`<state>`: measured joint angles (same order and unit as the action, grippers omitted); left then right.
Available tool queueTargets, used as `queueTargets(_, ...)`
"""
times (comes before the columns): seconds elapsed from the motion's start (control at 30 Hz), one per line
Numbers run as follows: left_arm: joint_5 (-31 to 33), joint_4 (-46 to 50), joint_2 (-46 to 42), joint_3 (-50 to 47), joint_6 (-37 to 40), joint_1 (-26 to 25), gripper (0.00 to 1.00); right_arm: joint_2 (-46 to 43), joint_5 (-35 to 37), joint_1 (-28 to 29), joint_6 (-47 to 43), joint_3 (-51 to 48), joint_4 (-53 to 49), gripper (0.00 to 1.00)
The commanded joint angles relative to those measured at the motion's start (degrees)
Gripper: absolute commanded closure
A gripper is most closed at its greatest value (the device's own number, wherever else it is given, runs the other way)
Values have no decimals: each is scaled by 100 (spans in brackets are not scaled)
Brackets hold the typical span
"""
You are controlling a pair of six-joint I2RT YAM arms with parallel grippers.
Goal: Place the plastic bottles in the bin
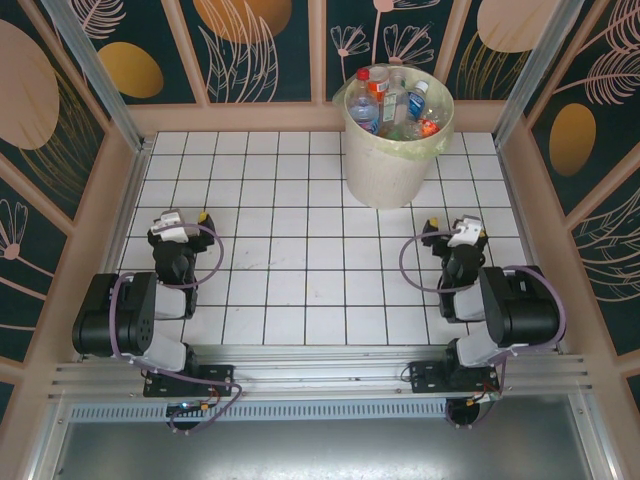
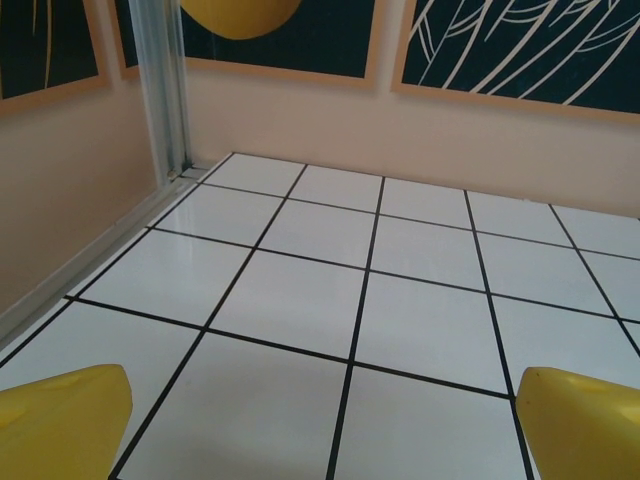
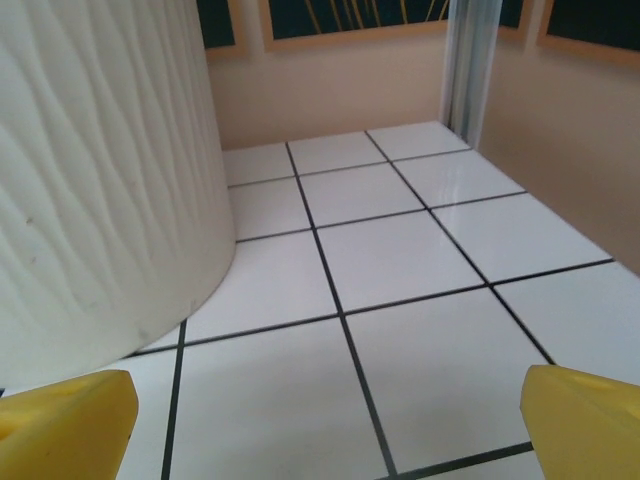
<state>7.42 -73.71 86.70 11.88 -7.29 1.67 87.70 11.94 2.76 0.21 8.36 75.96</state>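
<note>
The cream-white bin (image 1: 392,160) with its pale yellow-green liner stands at the back of the tiled floor, right of centre. Several clear plastic bottles (image 1: 392,108) with red, blue and plain labels fill its top. In the right wrist view the bin's ribbed wall (image 3: 100,190) rises at the left. My left gripper (image 1: 186,219) rests folded back near the left front, open, its yellow fingertips (image 2: 60,420) wide apart over bare tile. My right gripper (image 1: 452,229) sits likewise at the right front, open, with yellow fingertips (image 3: 585,420) apart and nothing between them.
White tiles with black grout cover the floor (image 1: 290,230). Peach walls and aluminium posts (image 2: 165,90) enclose it on three sides. A metal rail (image 1: 320,365) runs along the near edge by the arm bases.
</note>
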Motion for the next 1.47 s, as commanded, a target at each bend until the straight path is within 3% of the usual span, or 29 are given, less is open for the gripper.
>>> queueTargets(0.0,-101,-190,5,-1,37,17,1,42,-187,-161,124,362,-161,1)
queueTargets(0.1,-135,-71,28,78,59,13,1,47,-557,-342,219,431,-302,1)
queueTargets(0.5,-513,44,24,141,214,6,1,46,-628,-329,171,427,-283,1)
queueTargets(0.53,-514,50,16,139,219,6,1,50,-754,-361,170,455,-337,1)
queueTargets(0.63,-566,-274,-28,-48,233,11,1,5,-2141,-622,-46,288,-97,1)
queueTargets(0.73,-257,-770,-61,-352,116,8,1,-17,-1898,-742,180,-12,450,1)
queueTargets(0.87,-614,149,44,205,290,-6,1,50,-1967,-676,84,511,-451,1)
queueTargets(1.43,-593,76,23,157,275,-16,1,50,-1720,-575,48,538,-512,1)
